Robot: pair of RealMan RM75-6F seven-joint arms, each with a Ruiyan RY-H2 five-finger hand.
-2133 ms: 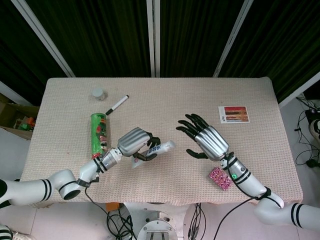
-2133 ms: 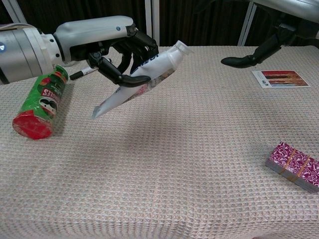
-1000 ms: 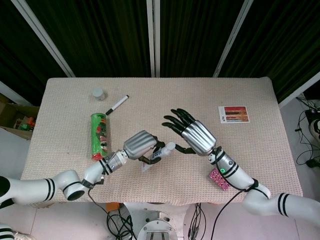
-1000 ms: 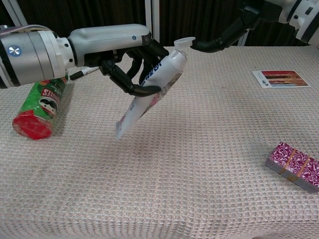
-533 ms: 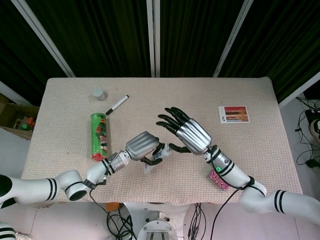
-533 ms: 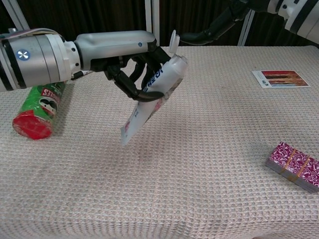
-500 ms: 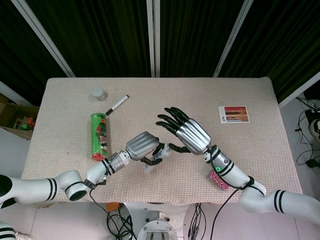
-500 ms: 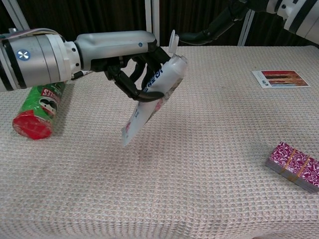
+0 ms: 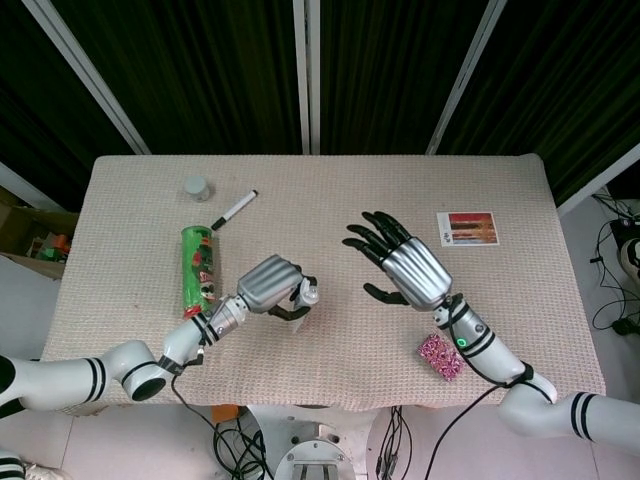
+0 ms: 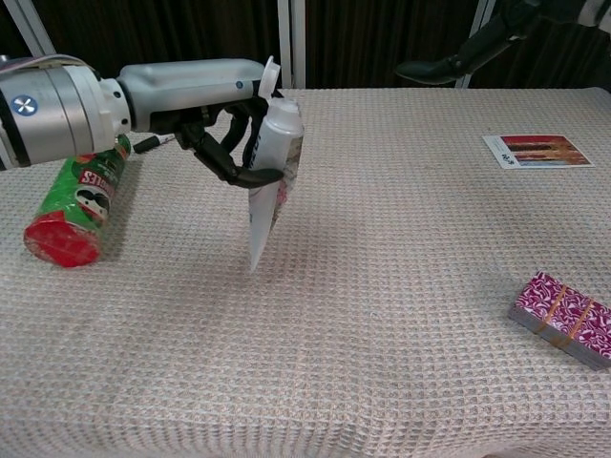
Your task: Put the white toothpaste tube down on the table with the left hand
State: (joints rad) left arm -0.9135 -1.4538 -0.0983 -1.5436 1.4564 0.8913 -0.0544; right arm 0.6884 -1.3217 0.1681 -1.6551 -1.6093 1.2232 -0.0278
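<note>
The right hand (image 9: 408, 268) has pulled back from the white toothpaste tube (image 10: 268, 172), and the tube now stands almost straight up instead of leaning. Its cap is flipped open. The left hand (image 10: 225, 134) wraps its fingers around the top part of the tube and holds it in the air. The flat bottom end points down, close to the table (image 10: 382, 286), but it is hard to tell if it touches. The tube must tip over to lie flat. The right hand is spread wide, holds nothing, and is well apart.
</note>
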